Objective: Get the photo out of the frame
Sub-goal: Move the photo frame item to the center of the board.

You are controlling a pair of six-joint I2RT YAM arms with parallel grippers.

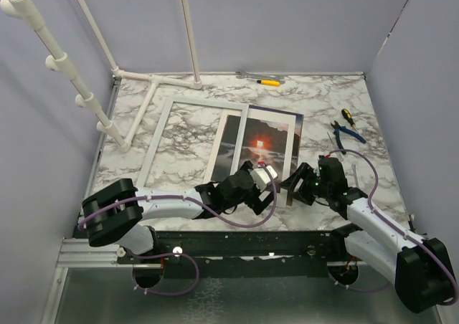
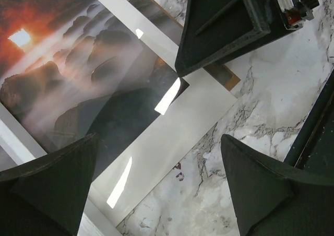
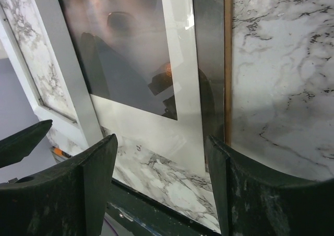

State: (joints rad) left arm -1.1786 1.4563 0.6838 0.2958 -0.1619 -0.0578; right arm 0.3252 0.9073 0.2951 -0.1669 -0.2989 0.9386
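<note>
Two arms in white, rounded shells: left arm (image 1: 172,203) at lower left, right arm (image 1: 380,227) at lower right. Big black joint housings (image 1: 111,213) near the bases, black wrists too. Thin purple cable (image 1: 237,224) running in loops along each arm. Seen from the wrist views, matte black fingers (image 2: 266,189), wedge-shaped, with pale scuffs on the surface.

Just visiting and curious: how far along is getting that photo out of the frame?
Partway. Done: the white frame shows bare marble tabletop through its opening, though its right bar crosses the photo. In hand: left gripper and right gripper hover open over the white mat's near edge, holding nothing. Left: lifting the photo clear of mat and brown backing board.
</note>
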